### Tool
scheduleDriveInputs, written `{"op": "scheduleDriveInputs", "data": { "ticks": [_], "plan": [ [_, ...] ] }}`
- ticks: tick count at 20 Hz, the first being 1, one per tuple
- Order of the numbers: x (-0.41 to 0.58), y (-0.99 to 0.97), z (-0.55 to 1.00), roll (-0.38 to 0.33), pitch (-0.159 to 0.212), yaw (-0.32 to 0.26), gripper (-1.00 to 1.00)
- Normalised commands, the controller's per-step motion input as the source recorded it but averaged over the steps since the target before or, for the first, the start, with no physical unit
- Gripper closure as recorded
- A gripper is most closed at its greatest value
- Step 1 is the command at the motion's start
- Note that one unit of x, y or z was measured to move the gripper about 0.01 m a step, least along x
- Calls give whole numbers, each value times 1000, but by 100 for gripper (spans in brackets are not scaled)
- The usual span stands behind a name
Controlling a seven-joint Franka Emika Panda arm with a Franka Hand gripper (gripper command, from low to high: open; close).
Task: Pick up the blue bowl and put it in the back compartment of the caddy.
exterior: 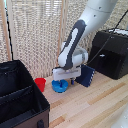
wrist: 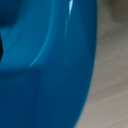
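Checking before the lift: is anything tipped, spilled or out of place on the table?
Nothing stands out but a dark blue object leaning by the pincer. The small round bright-blue plastic bowl sits upright on the wood table beneath the pincer, beside the small red cup. The large black soft-sided caddy looks intact.

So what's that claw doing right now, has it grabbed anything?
Gripper: down on the blue bowl, with the fingers open, not holding anything yet.
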Motion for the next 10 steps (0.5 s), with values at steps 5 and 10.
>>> {"op": "scheduleDriveInputs", "data": {
  "ticks": [5, 10],
  "plan": [
    [0, 15, -212, -20, 0, -10, 100],
    [-75, 57, -72, -21, -19, -8, 100]
  ]
}}
